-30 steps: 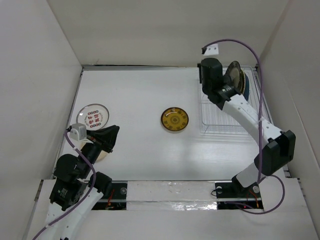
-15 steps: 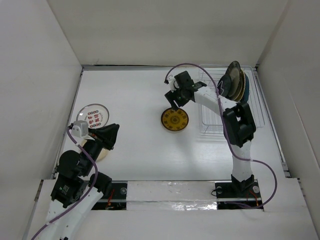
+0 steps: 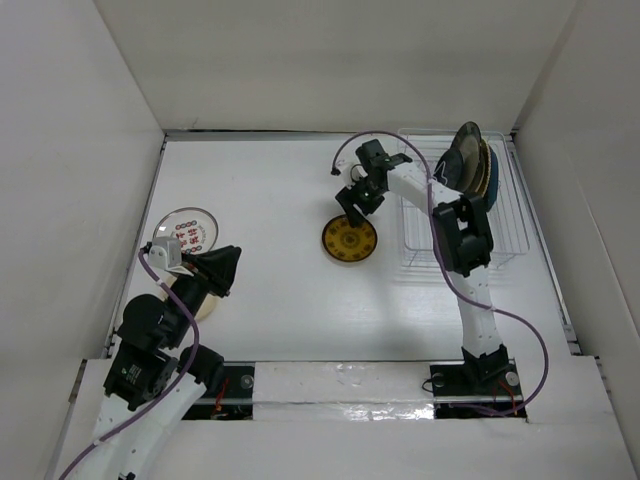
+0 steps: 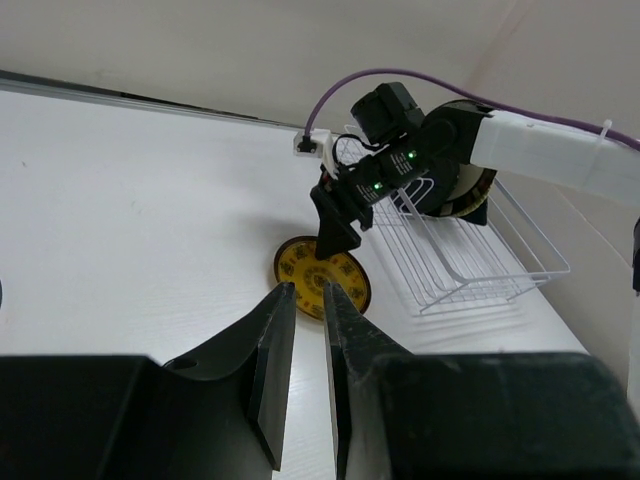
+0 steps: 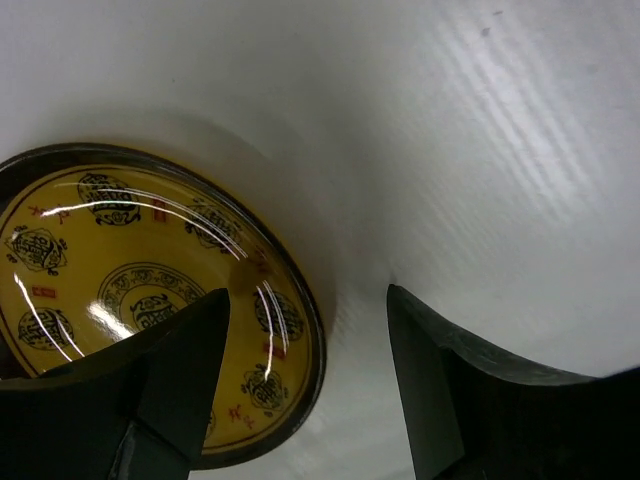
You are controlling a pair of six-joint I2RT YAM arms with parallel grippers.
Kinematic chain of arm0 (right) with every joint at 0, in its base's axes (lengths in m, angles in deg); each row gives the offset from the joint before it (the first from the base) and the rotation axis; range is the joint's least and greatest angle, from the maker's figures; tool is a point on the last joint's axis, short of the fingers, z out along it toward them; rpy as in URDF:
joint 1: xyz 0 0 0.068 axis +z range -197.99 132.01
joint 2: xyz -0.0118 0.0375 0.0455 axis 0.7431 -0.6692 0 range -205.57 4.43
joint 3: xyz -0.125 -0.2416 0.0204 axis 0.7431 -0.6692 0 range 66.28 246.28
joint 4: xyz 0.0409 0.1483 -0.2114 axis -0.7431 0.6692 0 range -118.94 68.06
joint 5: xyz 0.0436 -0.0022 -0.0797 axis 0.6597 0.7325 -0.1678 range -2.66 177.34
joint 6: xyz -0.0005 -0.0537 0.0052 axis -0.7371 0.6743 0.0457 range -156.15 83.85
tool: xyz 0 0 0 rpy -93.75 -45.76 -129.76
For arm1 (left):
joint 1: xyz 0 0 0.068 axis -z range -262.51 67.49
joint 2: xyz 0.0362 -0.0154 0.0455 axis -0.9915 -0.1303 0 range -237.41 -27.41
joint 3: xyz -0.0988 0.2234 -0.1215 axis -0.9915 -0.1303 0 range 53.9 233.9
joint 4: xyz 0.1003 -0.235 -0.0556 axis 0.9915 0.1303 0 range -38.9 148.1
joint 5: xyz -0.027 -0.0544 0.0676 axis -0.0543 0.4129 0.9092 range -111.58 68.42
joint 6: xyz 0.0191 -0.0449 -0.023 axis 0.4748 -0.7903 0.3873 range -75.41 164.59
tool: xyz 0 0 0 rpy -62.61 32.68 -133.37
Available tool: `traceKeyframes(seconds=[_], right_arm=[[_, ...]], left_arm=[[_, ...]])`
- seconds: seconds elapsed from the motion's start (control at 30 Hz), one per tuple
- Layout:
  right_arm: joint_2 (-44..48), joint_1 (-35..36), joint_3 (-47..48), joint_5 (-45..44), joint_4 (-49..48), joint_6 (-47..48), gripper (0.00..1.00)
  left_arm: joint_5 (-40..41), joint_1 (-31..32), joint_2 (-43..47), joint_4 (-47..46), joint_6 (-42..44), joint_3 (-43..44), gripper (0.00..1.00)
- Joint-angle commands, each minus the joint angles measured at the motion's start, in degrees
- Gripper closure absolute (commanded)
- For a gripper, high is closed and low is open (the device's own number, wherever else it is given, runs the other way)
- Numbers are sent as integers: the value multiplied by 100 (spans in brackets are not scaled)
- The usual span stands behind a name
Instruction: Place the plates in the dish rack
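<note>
**White round plate with red marks**: lies flat at the table's 9 o'clock side, clear of everything else.

**Left gripper**: hangs just at 5 o'clock of that plate. Its black fingers are drawn almost together with only a narrow slit between them and nothing in it.

**Cream round dish**: sits under the left arm, largely hidden.

**Yellow-patterned round plate with dark rim**: lies flat near the table's centre, not loaded.

**Right gripper**: is at this plate's 12 o'clock edge, spread wide and holding nothing. One finger is over the plate's yellow face and the other over bare table, so the rim lies between them. Contact with the rim cannot be judged.

**White wire rectangular dish rack**: stands at the table's 2 o'clock.

**Plates in rack**: several stand on edge at its 12 o'clock end, a teal-blue one rightmost. The remaining prongs are unfilled.
</note>
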Motion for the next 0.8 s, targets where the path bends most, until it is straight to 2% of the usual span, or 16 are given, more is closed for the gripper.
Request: traceKeyframes(seconds=[0.0, 0.1, 0.13, 0.2, 0.23, 0.3, 0.47, 0.53, 0.67, 0.77], right_arm=[[-224, 76, 349, 541, 607, 378, 31], [-391, 76, 411, 804, 633, 413, 41], [-470, 76, 446, 927, 694, 448, 56], [-488, 76, 402, 1199, 678, 466, 73], [-497, 76, 324, 1296, 660, 501, 88], [-479, 76, 227, 1603, 634, 545, 98], [-313, 76, -141, 2184, 406, 563, 100], [-41, 76, -309, 2527, 20, 379, 100], [653, 181, -643, 2589, -885, -227, 100], [1286, 234, -732, 2274, -1623, -947, 100]], left_arm=[[17, -26, -58, -227, 32, 95, 85], [17, -26, -40, -227, 40, 86, 85], [26, -26, -23, -227, 32, 86, 85], [26, -26, 4, -227, 40, 86, 85], [17, -26, 4, -227, 32, 86, 85], [9, -26, 39, -227, 41, 86, 85], [0, -26, 127, -236, 67, 95, 85], [0, -26, 180, -236, 58, 86, 85], [9, -26, 276, -236, 58, 77, 85], [-27, -26, 294, -245, 58, 86, 85]])
